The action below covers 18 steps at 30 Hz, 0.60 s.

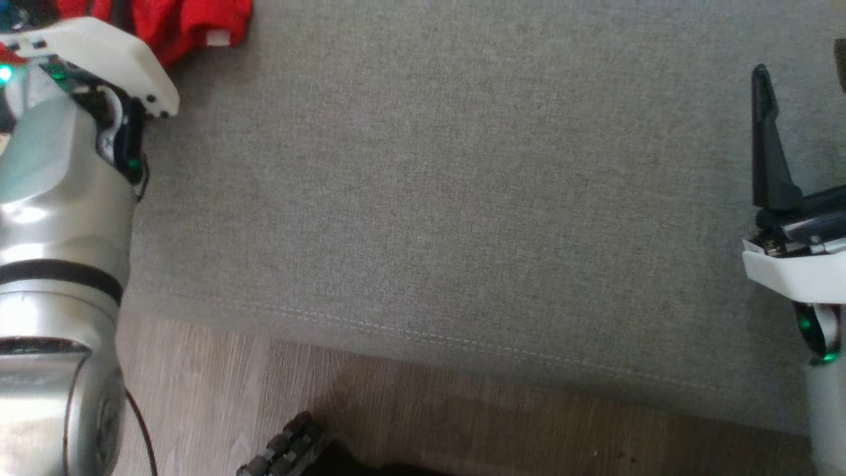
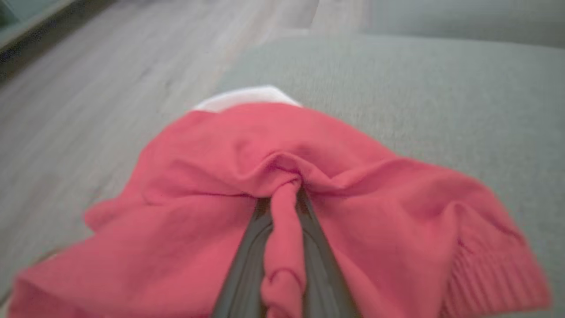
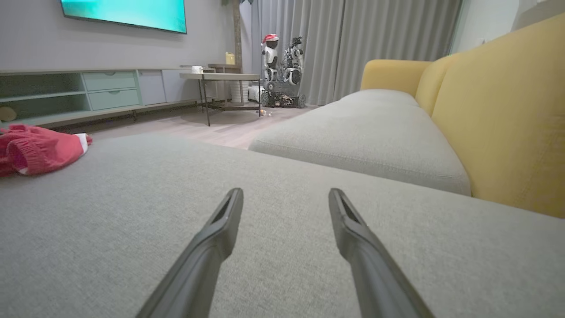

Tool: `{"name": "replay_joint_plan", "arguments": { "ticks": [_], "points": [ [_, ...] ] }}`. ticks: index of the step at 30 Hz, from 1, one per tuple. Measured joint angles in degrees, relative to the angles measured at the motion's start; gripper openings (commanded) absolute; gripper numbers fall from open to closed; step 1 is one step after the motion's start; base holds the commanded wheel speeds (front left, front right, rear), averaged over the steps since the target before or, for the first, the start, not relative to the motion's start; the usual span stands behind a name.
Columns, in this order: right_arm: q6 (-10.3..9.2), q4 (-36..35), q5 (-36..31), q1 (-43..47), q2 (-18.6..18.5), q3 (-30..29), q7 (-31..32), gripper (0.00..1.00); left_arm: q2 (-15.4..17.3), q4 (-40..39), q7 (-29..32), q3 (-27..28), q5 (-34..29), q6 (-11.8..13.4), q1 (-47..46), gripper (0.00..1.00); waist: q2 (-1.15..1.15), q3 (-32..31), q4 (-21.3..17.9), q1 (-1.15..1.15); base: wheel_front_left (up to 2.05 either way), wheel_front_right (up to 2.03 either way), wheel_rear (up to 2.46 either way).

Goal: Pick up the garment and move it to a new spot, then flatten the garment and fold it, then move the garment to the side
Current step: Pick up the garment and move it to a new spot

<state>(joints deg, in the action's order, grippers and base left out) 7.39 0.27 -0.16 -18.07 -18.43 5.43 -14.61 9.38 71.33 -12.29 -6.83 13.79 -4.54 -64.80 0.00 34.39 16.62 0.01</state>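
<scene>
The garment (image 1: 173, 23) is a red knit piece with a white label, bunched at the far left of the grey sofa cushion (image 1: 462, 198). In the left wrist view the red garment (image 2: 353, 203) drapes over my left gripper (image 2: 284, 198), whose two dark fingers are shut on a pinched fold of it. From the right wrist camera the garment (image 3: 39, 148) lies far off to the left. My right gripper (image 3: 286, 198) hovers open just above the bare cushion, nothing between its fingers; one right finger (image 1: 767, 132) shows at the head view's right edge.
The cushion's front seam (image 1: 429, 337) runs above a wooden floor (image 1: 462, 423). A yellow sofa back (image 3: 507, 110) rises on the right, a second grey cushion (image 3: 366, 128) beyond. A TV cabinet (image 3: 88, 90), a small table (image 3: 220, 79) and other robots (image 3: 282, 66) stand across the room.
</scene>
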Motion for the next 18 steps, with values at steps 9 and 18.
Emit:
{"name": "replay_joint_plan", "arguments": {
  "ticks": [9,18],
  "points": [
    [0.0,0.66,0.54,0.31,4.87,-0.14,0.0,1.0,1.15,-15.81,-2.1,-3.69,-2.22,-2.12,0.1,0.0,0.0,-7.23,-2.06,0.0,0.0,0.0,0.0],
    [0.0,-2.03,0.98,1.77,9.46,-0.81,-0.01,1.0,0.58,-26.93,-2.4,-9.62,-1.78,-2.59,6.76,0.0,0.0,-12.92,-8.98,-0.01,0.0,0.0,0.0]
  ]
}}
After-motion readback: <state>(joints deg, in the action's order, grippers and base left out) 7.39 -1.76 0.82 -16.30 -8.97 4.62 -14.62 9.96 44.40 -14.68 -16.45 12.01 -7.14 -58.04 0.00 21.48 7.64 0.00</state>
